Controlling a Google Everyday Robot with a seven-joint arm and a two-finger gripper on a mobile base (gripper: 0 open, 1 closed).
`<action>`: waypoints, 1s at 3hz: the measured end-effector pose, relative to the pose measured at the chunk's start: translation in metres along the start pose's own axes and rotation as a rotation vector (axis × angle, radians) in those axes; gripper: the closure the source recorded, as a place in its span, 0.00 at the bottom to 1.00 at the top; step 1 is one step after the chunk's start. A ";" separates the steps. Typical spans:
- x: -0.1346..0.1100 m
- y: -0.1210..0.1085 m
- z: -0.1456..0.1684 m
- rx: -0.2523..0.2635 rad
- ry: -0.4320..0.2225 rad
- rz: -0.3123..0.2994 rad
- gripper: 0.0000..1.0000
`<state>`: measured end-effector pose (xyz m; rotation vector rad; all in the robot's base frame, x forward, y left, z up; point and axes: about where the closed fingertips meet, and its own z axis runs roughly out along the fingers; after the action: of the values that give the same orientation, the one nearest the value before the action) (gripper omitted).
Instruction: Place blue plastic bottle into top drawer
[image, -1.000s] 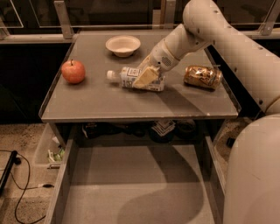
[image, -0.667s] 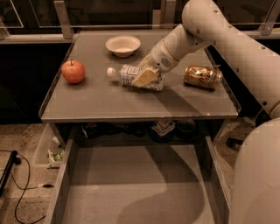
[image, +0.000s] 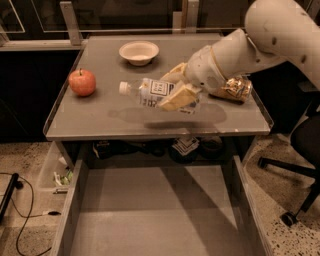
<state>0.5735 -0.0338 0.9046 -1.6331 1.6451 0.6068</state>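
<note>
The blue plastic bottle (image: 150, 92), clear with a white cap pointing left and a white-and-blue label, is held lying sideways above the grey tabletop (image: 100, 117); its shadow falls on the table below it. My gripper (image: 176, 88) is shut on the bottle's right half, its cream fingers (image: 179, 97) on both sides of it. The top drawer (image: 150, 215) stands pulled open below the table's front edge, with a flat grey bottom and low side walls.
A red apple (image: 82, 82) sits at the table's left, a white bowl (image: 139, 52) at the back, a shiny gold-brown can (image: 234, 88) at the right behind my arm. A cable and a bin lie on the floor at left, a chair base at right.
The bottle has been lifted off the tabletop in my gripper and carried slightly toward the table's front edge. The apple, bowl and can have not moved.
</note>
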 end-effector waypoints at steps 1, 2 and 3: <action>0.012 0.048 -0.027 0.036 -0.046 -0.014 1.00; 0.044 0.095 -0.043 0.107 -0.043 0.035 1.00; 0.116 0.123 -0.023 0.156 0.041 0.142 1.00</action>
<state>0.4574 -0.1153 0.8100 -1.4340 1.8031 0.5038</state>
